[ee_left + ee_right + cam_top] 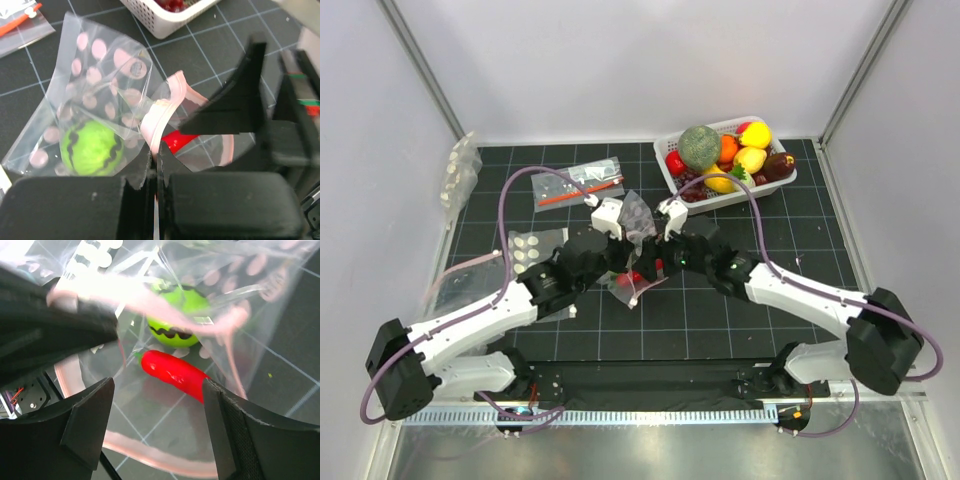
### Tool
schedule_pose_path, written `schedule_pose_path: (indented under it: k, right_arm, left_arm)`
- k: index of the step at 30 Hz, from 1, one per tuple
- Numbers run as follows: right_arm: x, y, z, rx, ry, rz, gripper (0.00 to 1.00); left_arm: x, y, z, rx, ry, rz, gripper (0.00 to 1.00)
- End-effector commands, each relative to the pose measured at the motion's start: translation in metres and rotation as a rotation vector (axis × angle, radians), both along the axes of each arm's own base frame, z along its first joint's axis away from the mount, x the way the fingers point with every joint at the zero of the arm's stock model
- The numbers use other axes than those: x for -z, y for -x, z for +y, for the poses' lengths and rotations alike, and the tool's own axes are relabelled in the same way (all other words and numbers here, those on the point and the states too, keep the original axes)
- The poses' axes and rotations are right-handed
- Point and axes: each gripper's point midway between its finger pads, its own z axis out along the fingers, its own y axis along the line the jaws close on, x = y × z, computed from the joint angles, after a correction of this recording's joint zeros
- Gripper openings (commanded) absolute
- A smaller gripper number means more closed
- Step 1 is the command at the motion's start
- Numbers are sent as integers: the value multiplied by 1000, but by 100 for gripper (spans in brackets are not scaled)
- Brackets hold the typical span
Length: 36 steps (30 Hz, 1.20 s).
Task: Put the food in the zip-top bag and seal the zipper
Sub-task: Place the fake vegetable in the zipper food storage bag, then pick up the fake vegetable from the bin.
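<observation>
Chili (175,372) inside zip-top bag (250,285), just ahead of spread right hand (157,390)

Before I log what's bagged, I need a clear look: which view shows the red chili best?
Right wrist view: the red chili shows nearly whole, beside the green fruit. The left wrist view shows only a sliver of it beside the pink zipper; top external, a tiny red speck.

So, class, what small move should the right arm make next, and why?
Probably back the right gripper out of the zip-top bag: its jaws stand open, the chili lies in the mouth near the green fruit, and the left gripper pinches the zipper.
</observation>
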Motion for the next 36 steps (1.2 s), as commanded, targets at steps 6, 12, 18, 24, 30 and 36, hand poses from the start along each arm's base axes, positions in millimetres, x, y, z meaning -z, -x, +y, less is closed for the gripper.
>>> schedule_pose_path:
  k: [6,12,18,24,30,36]
  right_arm:
    - [-76,-6,-43,188,-121,-224,77]
    - [-83,-25,-91,442,-68,-283,66]
    - [-83,-42,-131,651,69,-313,60]
    - [-80,-71,-187,938,215,-376,99]
    - [-71,-135,-225,1121,304,-378,100]
    - [-35,-189,-234,1161,532,-387,100]
  left_arm:
    - [-33,-8,11,-85,111,-94,0]
    - [-28,-12,16,-120,84,-88,0]
    - [-25,-13,16,-123,62,-78,0]
    - [-29,-12,17,-121,68,-81,0]
    - [-22,-13,20,-138,54,-79,0]
    - [-19,-15,15,-127,41,-67,0]
